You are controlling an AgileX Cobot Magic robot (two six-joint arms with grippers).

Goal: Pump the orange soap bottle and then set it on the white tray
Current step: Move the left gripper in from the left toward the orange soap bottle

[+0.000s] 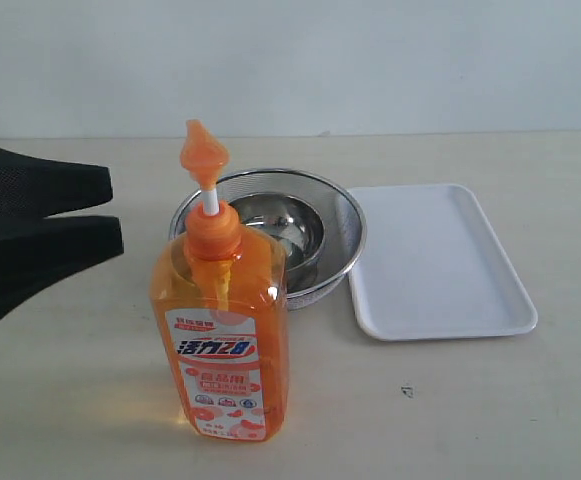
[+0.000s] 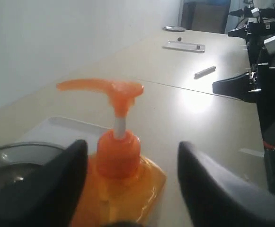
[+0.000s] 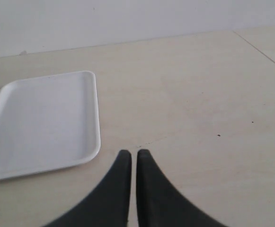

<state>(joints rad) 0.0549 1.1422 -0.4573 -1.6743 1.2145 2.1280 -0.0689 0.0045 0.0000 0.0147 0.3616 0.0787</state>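
Bottle (image 1: 220, 330) stands lower centre on the counter (image 1: 470, 400), bowls (image 1: 335, 245) behind it, tray (image 1: 435, 262) at right, left gripper (image 1: 116, 212) at the left edge. Left wrist: open jaws flank the bottle (image 2: 120, 172). Right wrist: right gripper (image 3: 130, 156), jaws closed and empty, near the tray (image 3: 42, 123).

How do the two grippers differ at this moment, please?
The left gripper is open, pointed at the orange soap bottle; the right gripper is shut. The left sits by the bottle; the right hangs over the table beside the white tray. Both are black and grip nothing.
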